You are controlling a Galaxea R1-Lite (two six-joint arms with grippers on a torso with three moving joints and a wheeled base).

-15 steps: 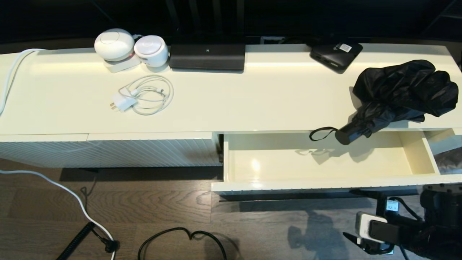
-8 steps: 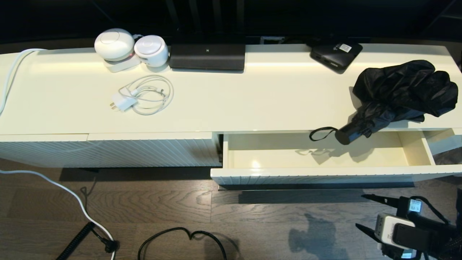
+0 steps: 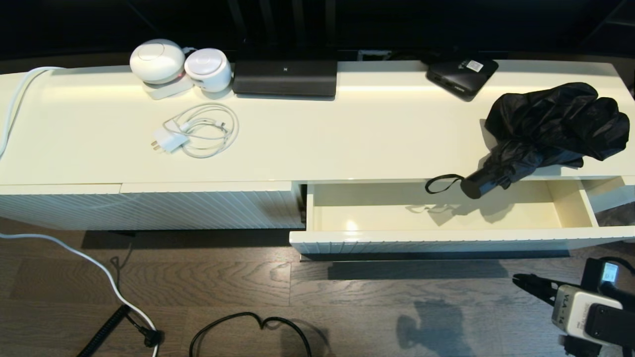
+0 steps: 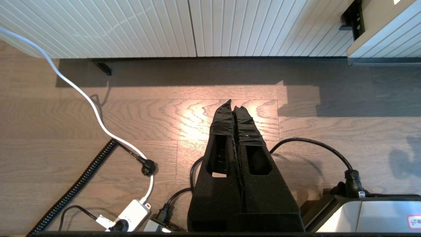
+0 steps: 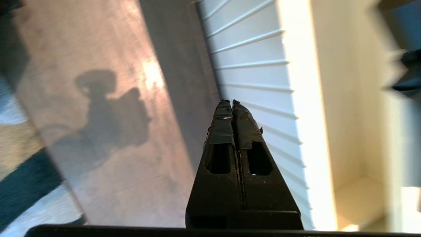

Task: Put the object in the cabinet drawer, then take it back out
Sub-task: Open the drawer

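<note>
The black folding umbrella [image 3: 550, 124] lies at the right end of the cabinet top. Its stubby handle [image 3: 474, 187] and thin wrist loop [image 3: 439, 183] hang past the edge, over the drawer. The cream drawer [image 3: 446, 239] stands pulled out and holds nothing; its ribbed front [image 5: 256, 65] also shows in the right wrist view. My right gripper [image 3: 518, 281] [image 5: 232, 101] is shut on nothing, low over the floor in front of the drawer's right end. My left gripper [image 4: 234, 103] is shut and parked over the wooden floor, out of the head view.
On the cabinet top are a flat black box with a white label [image 3: 461, 74], a black device [image 3: 285, 77], two white round gadgets [image 3: 158, 60] and a coiled white charger [image 3: 198, 131]. A closed ribbed panel [image 3: 149, 208] lies left of the drawer. Cables [image 3: 248, 327] trail on the floor.
My right gripper has drawn back from the drawer front toward the lower right and its fingers have shut. The drawer slid in a little early on, then stayed still. The umbrella has not moved.
</note>
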